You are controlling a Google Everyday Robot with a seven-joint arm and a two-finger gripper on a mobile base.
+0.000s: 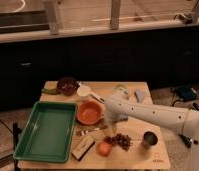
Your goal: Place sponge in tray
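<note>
The bright green tray lies empty on the left side of the wooden table. My white arm reaches in from the right, and the gripper points down at the tabletop just right of the orange bowl and above the grapes. A small blue-grey patch beside the gripper, under the wrist, looks like the sponge. Most of it is hidden by the arm.
A tan block with a dark stripe and an orange fruit lie near the front edge. A metal cup stands at the front right. A dark bowl, a white cup and a pale grey-blue triangular piece sit at the back.
</note>
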